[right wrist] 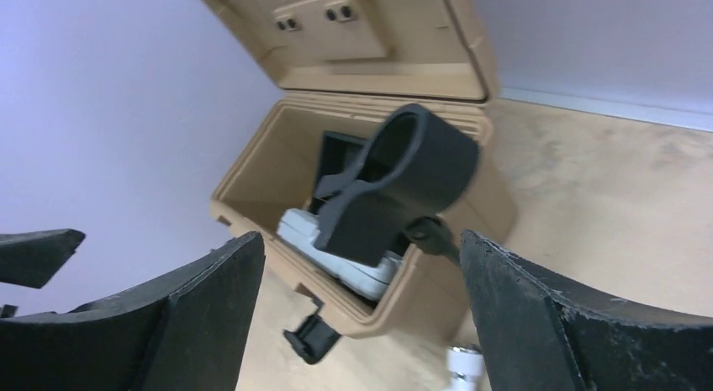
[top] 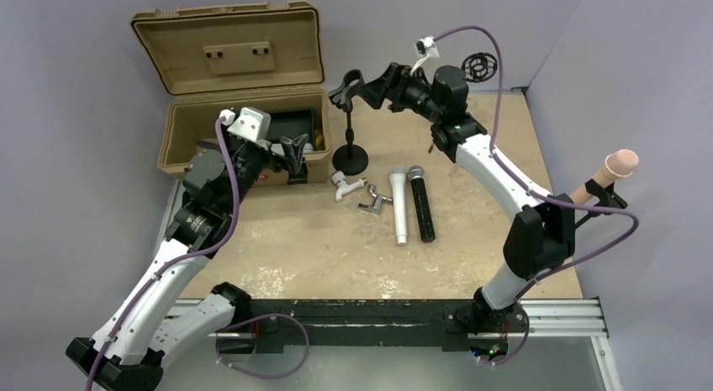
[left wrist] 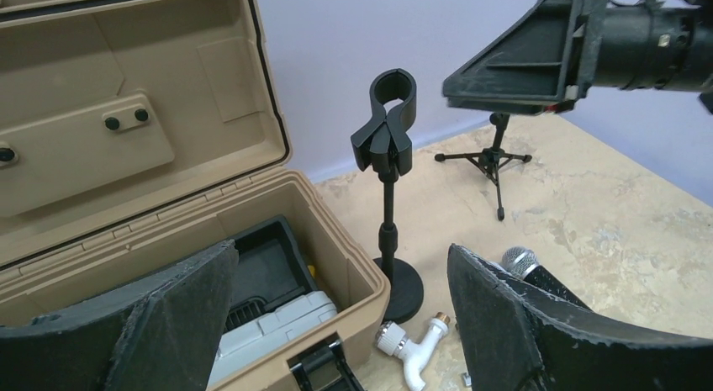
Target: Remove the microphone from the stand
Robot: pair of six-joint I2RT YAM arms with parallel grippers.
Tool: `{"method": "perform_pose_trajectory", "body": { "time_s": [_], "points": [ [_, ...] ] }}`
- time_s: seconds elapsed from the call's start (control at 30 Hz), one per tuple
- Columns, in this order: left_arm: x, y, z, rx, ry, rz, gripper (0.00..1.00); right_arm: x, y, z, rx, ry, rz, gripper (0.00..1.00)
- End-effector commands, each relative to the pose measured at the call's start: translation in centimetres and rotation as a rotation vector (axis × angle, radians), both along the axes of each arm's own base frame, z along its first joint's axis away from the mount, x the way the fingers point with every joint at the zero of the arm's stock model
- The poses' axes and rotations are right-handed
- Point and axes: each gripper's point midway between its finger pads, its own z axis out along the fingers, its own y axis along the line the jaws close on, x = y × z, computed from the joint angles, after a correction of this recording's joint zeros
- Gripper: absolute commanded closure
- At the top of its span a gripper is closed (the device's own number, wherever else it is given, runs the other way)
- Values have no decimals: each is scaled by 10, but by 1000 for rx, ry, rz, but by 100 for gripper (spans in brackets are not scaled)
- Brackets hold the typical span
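The black stand [top: 350, 160] rises beside the tan case, and its clip [top: 343, 94] holds nothing. In the left wrist view the empty clip [left wrist: 388, 122] tops the stem. A silver microphone [top: 399, 204] and a black microphone [top: 420, 204] lie side by side on the table, right of the stand's base. My right gripper [top: 355, 86] is open just right of the clip, and the clip [right wrist: 404, 185] shows just beyond its spread fingers. My left gripper [top: 294, 147] hangs open over the case's front right corner with nothing between its fingers. The black microphone's head [left wrist: 521, 261] peeks past its right finger.
The open tan case [top: 244, 122] holds a black tray and a white-grey box [left wrist: 277, 324]. A white pipe fitting [top: 345, 186] and a small metal part [top: 374, 204] lie near the stand's base. A small tripod [top: 479, 67] stands at the back. A flesh-coloured object [top: 618, 166] sits at the right edge.
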Motion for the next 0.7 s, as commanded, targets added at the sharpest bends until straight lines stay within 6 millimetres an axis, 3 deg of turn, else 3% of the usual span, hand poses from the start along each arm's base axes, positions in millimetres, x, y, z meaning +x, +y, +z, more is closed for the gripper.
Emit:
{"method": "perform_pose_trajectory", "body": {
  "time_s": [0.0,0.37,0.67],
  "points": [
    [-2,3,16,-20,-64,14,8,-11,37,36,131,-43,116,14],
    [-5,3,19,-25,-73,5,8,23,48,19,154,5,39,8],
    [-6,0,18,-50,-59,-7,8,44,52,-3,134,62,-3,18]
  ]
}}
